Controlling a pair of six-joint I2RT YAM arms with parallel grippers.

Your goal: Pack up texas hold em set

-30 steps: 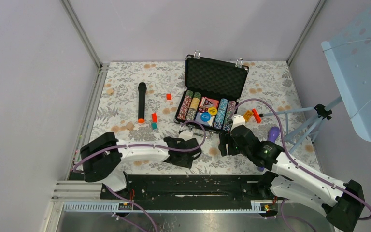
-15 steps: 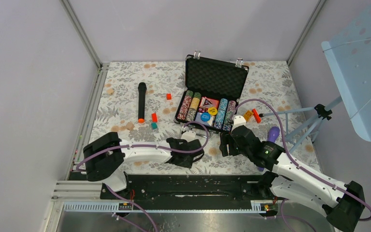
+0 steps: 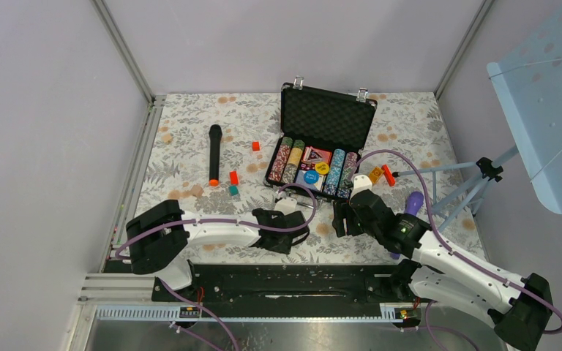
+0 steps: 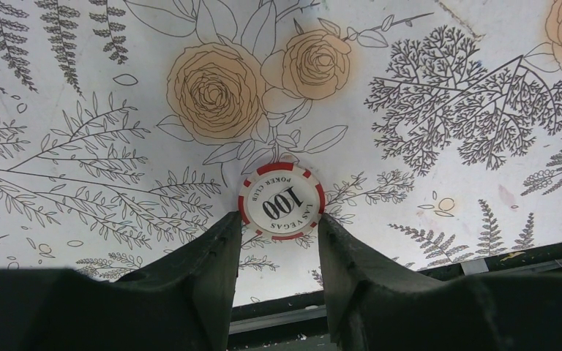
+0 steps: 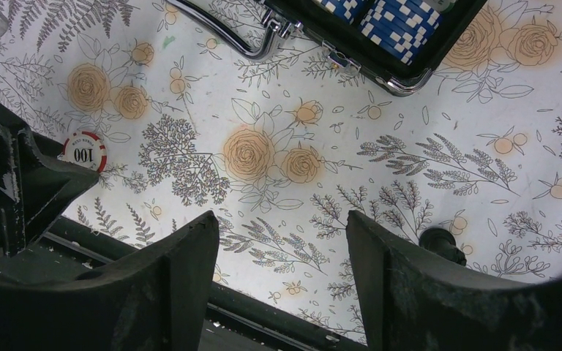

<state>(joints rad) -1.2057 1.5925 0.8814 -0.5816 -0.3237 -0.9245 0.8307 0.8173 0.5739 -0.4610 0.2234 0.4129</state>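
Note:
The black briefcase [image 3: 327, 117] stands open at the back centre, with rows of striped chips [image 3: 287, 162], card decks and round yellow and blue buttons [image 3: 312, 176] in its base. Its front edge, handle and blue chips [image 5: 402, 18] show in the right wrist view. A red-and-white "100" poker chip [image 4: 281, 201] lies flat on the floral cloth; it also shows in the right wrist view [image 5: 84, 151]. My left gripper [image 4: 276, 218] is low on the cloth, its fingertips touching the chip's two sides. My right gripper [image 5: 282, 227] is open and empty above the cloth, in front of the case.
A black microphone with an orange end [image 3: 214, 153] lies at the left, with small red blocks [image 3: 233, 177] and a teal block [image 3: 233, 190] nearby. Orange and red pieces [image 3: 380, 175], a purple object [image 3: 414, 202] and a tripod [image 3: 476, 183] are at the right. The base rail [image 3: 285, 281] runs along the near edge.
My left gripper shifted slightly right a second ago and has stayed still since. The right arm has barely moved.

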